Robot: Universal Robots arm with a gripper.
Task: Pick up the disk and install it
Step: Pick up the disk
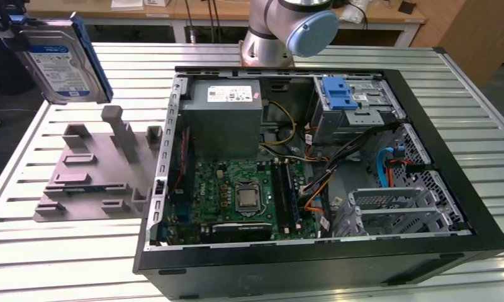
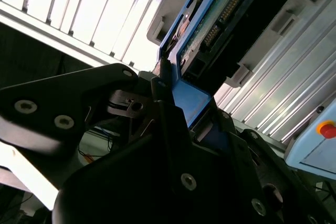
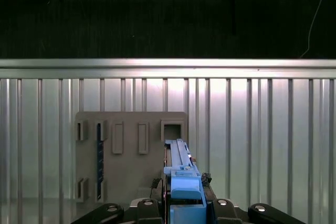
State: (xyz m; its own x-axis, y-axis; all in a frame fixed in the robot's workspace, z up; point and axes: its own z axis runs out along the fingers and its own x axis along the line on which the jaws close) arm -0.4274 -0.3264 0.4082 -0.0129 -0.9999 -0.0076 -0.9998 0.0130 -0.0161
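Black jaws up close, clamped on the blue bracket (image 3: 185,187) of the disk (image 1: 58,63) — it hangs upright in the air, clear of the grey holder (image 3: 131,156) below the jaws on the tabletop (image 1: 67,258). Pick-up looks done, installing not yet. The open computer case (image 1: 319,264) lies well aside of the jaws — reaching it, I'd judge, calls for a firm hold and clearance over its wall.

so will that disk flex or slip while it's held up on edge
Probably stiff and heavy for its size: the disk looks like a solid metal slab. It might slip, since the gripper seems to clamp just its smooth blue bracket.
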